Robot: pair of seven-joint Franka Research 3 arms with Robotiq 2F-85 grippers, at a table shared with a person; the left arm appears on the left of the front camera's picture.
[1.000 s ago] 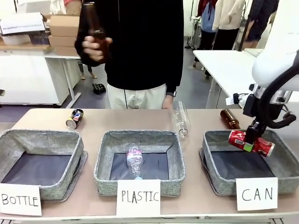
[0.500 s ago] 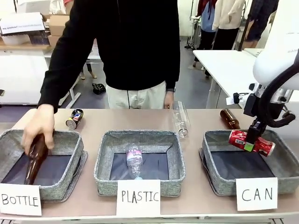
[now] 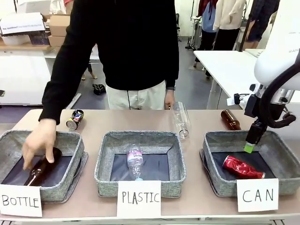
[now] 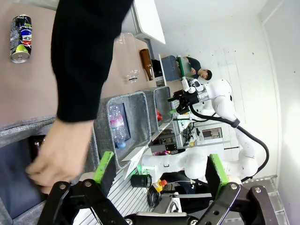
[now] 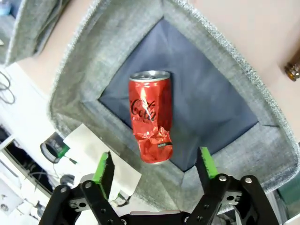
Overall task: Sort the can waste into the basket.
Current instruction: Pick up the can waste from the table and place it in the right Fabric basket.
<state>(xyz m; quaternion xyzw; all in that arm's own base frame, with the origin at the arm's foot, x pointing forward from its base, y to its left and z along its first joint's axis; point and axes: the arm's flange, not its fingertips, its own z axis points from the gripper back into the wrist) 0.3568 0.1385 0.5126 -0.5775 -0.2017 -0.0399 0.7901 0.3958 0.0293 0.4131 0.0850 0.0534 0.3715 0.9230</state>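
A: Status on can sort?
B: Half done, by the look. Red dented can (image 3: 243, 167) flat on its side on the dark floor of the CAN basket (image 3: 224, 186), one end against the front wall.
A: Right pincer?
B: Right pincer (image 3: 250, 146) above the basket, spread wide, holding nothing. Green pads (image 5: 104, 168) either side of the can in the right wrist view, well above it, no contact.
A: Second can?
B: Not sorted yet. Dark printed can (image 3: 75, 119) on its side on the desk (image 3: 117, 123), far-left end, just behind the BOTTLE bin (image 3: 75, 154).
A: Left pincer?
B: Left pincer (image 4: 159, 171) wide too, empty. Looking toward the BOTTLE bin and the person's hand (image 3: 40, 140), which rests on a brown glass bottle (image 3: 43, 168) inside that bin.
A: Other clutter?
B: Clear plastic bottle (image 3: 181, 119) and another brown bottle (image 3: 230, 119) loose on the desk behind the bins. Small plastic bottle (image 3: 135, 161) in the PLASTIC bin (image 3: 105, 185). Not can waste, ignore.
A: Remaining?
B: One pick, probably: grab the dark can, carry it to the CAN basket at the opposite end. Long haul across the desk. Worth watching the person's arm near that corner.
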